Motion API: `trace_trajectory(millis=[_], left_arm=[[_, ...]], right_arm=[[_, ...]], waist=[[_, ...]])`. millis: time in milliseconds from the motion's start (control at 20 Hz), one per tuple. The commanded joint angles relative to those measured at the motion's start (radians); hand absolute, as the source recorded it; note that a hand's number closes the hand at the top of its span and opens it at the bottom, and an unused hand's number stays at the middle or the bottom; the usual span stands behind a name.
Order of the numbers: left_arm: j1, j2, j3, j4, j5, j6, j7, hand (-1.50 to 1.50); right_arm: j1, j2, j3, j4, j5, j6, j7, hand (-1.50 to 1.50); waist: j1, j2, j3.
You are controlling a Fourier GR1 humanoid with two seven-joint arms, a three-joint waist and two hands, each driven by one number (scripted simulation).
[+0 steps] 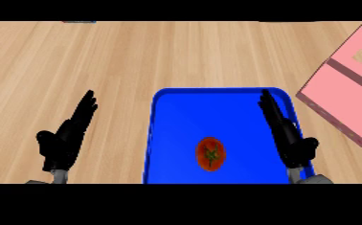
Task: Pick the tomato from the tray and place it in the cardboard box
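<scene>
Right robot hand hovering open, lower right of frame; should be curling round the tomato from above, centered.

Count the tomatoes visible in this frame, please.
1. The tomato lies in the blue tray, toward its near edge and about midway across, left of the right robot hand. The tray's near edge is cut off, so another could be hidden.

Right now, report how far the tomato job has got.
Done: nothing. The tomato lies on the blue tray. In hand: nothing; the right hand is open above the tray's right edge, the left hand open over the counter. Left: grasp, carry to the pink box.
</scene>
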Motion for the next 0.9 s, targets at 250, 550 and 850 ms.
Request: trace_trajectory(millis=[250,550,850], left_arm=[[-0.024,0.072,0.166,-0.084,0.136,-0.039,0.076,0.0],[-0.024,0.088,0.2,-0.083,0.2,-0.093,0.115,0.0],[-0.013,0.088,0.224,-0.133,0.224,-0.08,0.174,0.0]], right_arm=[[-0.086,-0.083,0.042,-0.371,-0.001,0.162,-0.041,-1.5],[0.036,-0.001,-0.057,-0.459,0.165,-0.08,-0.421,-1.5],[0.212,-0.223,0.011,-0.688,0.373,-0.037,-0.319,-1.5]], waist=[[-0.01,-0.012,-0.036],[-0.03,-0.003,-0.034],[-0.033,-0.003,-0.037]])
